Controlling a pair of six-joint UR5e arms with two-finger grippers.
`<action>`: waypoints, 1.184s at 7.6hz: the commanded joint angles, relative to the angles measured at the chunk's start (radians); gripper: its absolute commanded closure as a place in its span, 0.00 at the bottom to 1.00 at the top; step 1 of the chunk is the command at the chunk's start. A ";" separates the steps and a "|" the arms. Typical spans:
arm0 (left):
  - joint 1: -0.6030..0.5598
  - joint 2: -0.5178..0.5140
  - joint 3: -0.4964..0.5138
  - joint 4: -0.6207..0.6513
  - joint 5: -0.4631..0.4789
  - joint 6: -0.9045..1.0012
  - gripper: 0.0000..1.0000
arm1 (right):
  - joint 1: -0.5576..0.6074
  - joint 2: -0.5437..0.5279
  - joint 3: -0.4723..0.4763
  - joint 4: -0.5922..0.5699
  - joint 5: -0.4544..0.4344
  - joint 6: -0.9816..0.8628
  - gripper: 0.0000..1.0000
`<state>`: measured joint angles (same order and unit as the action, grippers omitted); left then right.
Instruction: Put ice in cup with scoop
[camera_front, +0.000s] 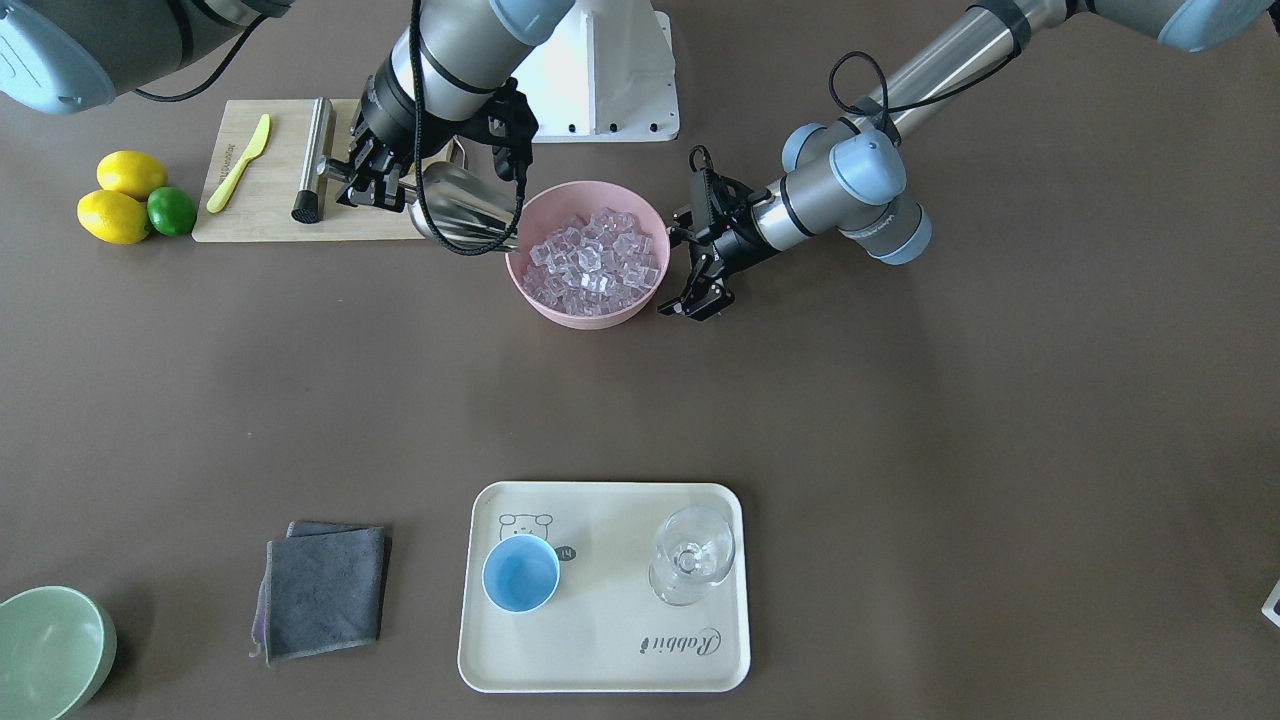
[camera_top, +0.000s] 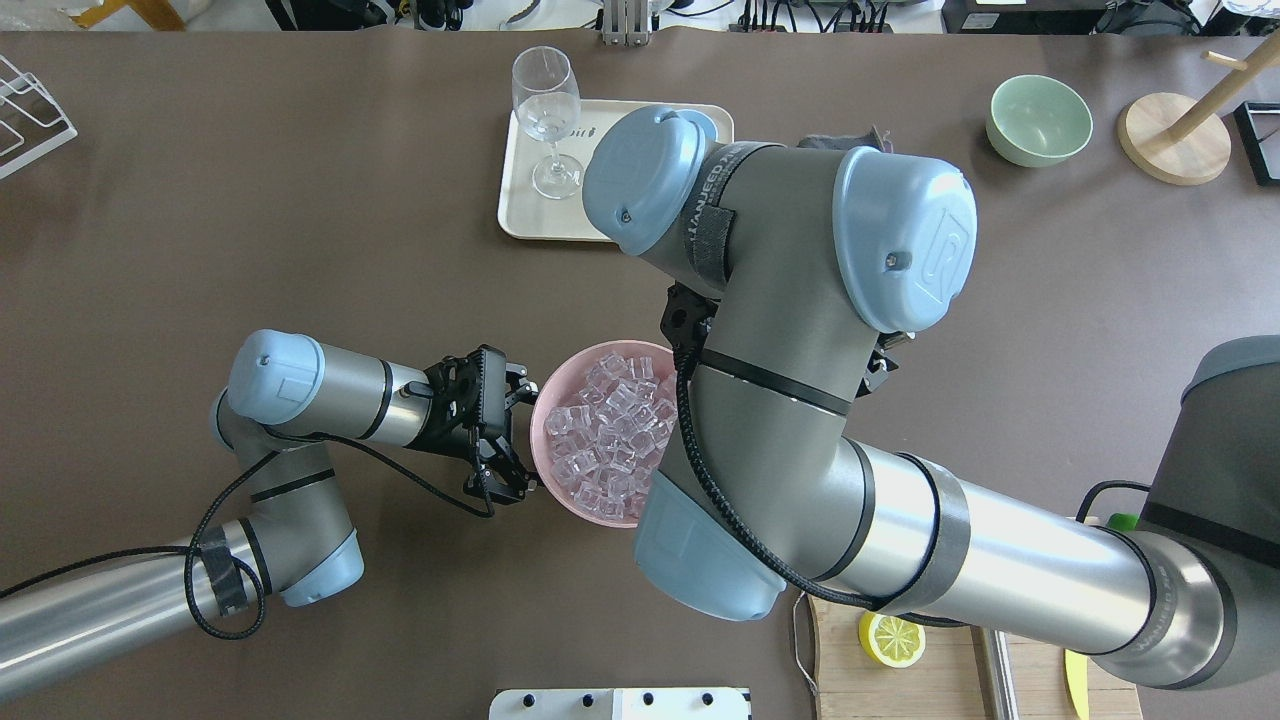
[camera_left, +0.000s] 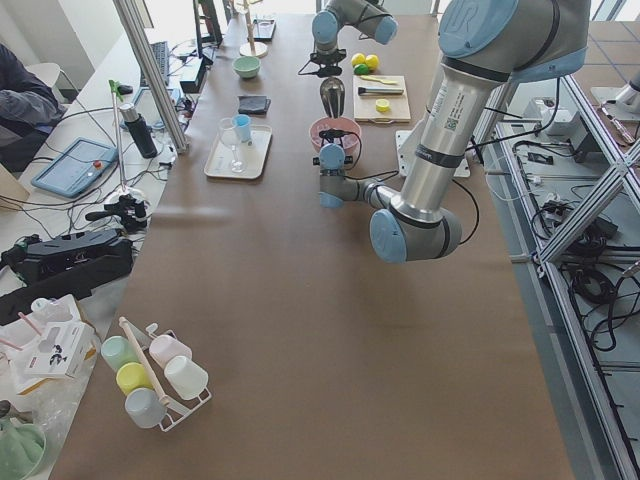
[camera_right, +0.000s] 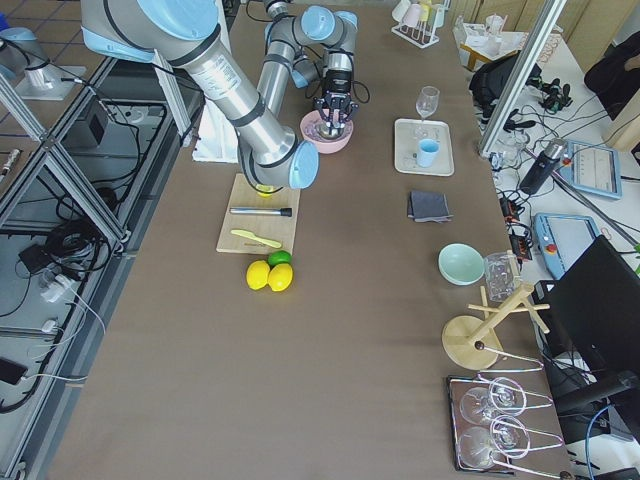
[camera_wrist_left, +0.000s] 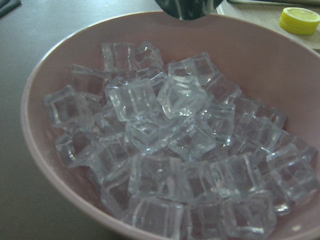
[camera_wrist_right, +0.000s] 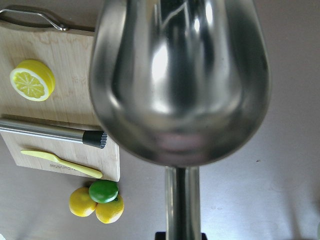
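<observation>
The ice fills a pink bowl at mid-table; it also shows close up in the left wrist view. My right gripper is shut on the handle of the steel scoop. It holds the scoop above the table, its trough just beside the bowl's rim, and no ice shows in it in the right wrist view. My left gripper is open and empty at the bowl's other side. The light-blue cup stands empty on a cream tray.
A clear stemmed glass shares the tray. A wooden board holds a yellow knife and a steel cylinder. Two lemons and a lime lie beside it. A grey cloth and a green bowl sit near the front edge.
</observation>
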<state>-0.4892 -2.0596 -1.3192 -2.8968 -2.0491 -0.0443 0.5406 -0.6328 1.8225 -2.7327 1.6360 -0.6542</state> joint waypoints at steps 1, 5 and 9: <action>0.001 -0.002 0.000 0.002 0.003 0.000 0.02 | -0.025 0.018 -0.043 0.011 -0.005 0.061 1.00; 0.001 -0.004 0.000 0.002 0.004 0.001 0.02 | -0.031 0.048 -0.127 0.062 -0.007 0.111 1.00; 0.001 -0.002 -0.003 0.001 0.003 0.003 0.02 | -0.047 0.045 -0.150 0.120 0.002 0.168 1.00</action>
<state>-0.4878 -2.0631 -1.3213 -2.8958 -2.0448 -0.0429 0.5050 -0.5859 1.6894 -2.6467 1.6320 -0.5225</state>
